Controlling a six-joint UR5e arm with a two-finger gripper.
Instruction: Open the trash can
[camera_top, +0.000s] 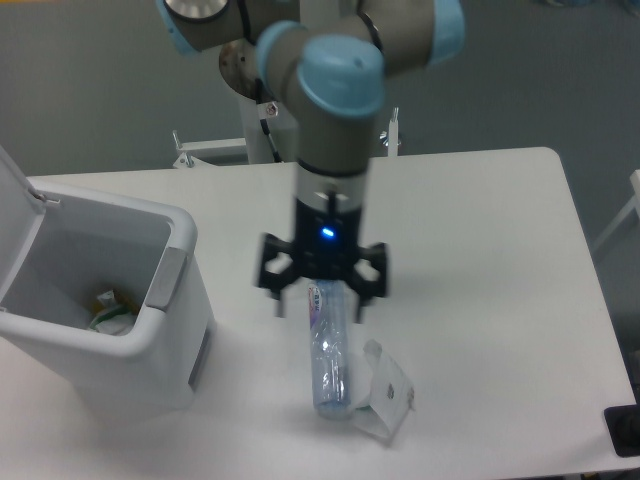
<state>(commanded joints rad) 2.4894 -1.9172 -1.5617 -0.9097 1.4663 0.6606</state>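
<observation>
trash can (120, 330) — lid up | hand (320, 305) — fingers apart, above bottle (328, 350)

Sitting at lower left of the frame: white boxy trash can (150, 345), lid (15, 215) standing raised, grey latch (166, 280) facing right, scraps lying inside.

White table (480, 210) carries three things: the open trash can (110, 345) at its left edge, a clear plastic bottle (328, 360) lying lengthwise near the middle, and a crumpled wrapper (385, 400) touching the bottle's right side.
</observation>
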